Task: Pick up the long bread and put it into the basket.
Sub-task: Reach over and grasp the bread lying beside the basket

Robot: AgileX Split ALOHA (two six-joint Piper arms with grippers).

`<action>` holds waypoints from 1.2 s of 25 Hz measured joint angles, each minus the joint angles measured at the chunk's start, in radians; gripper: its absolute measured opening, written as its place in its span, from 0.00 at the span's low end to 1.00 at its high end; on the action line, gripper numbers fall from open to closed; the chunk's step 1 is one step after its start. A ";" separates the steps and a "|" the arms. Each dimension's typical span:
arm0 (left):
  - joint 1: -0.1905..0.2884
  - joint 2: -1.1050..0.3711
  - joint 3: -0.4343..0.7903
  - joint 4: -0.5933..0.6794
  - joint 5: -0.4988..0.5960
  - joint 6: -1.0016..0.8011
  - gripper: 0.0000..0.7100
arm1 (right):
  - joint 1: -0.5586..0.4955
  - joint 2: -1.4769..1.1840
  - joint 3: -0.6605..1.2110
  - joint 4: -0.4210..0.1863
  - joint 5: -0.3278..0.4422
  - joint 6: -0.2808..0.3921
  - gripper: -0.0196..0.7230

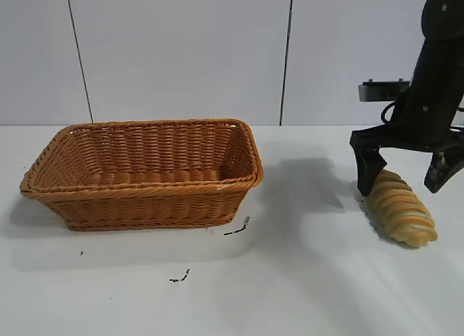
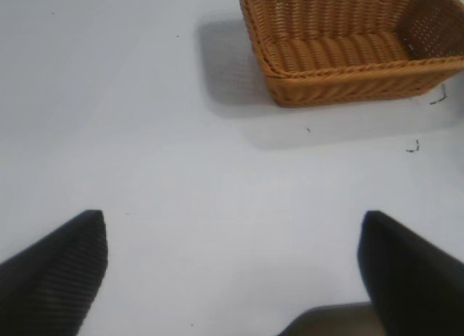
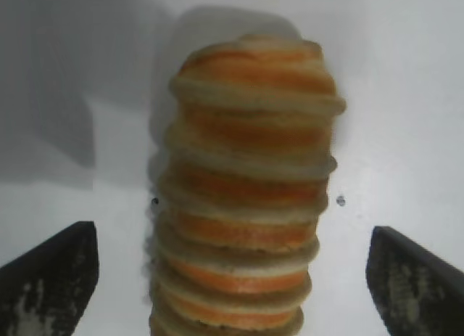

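Note:
The long bread (image 1: pixel 399 209), a golden-tan ridged loaf, lies on the white table at the right. My right gripper (image 1: pixel 406 176) is open and straddles the loaf's far end, one finger on each side with clear gaps. In the right wrist view the bread (image 3: pixel 250 198) runs between the two dark fingertips (image 3: pixel 54 274), not touched. The orange-brown wicker basket (image 1: pixel 145 202) stands at the left, with nothing in it. My left gripper (image 2: pixel 232 267) is open over bare table; the basket (image 2: pixel 348 82) shows beyond it in the left wrist view. The left arm is out of the exterior view.
Small dark marks (image 1: pixel 238 228) lie on the table in front of the basket's right corner, and another mark (image 1: pixel 180 277) lies nearer the front. A white panelled wall stands behind the table.

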 joint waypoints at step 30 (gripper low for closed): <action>0.000 0.000 0.000 0.000 0.000 0.000 0.97 | 0.000 -0.097 -0.043 -0.065 0.101 -0.003 0.19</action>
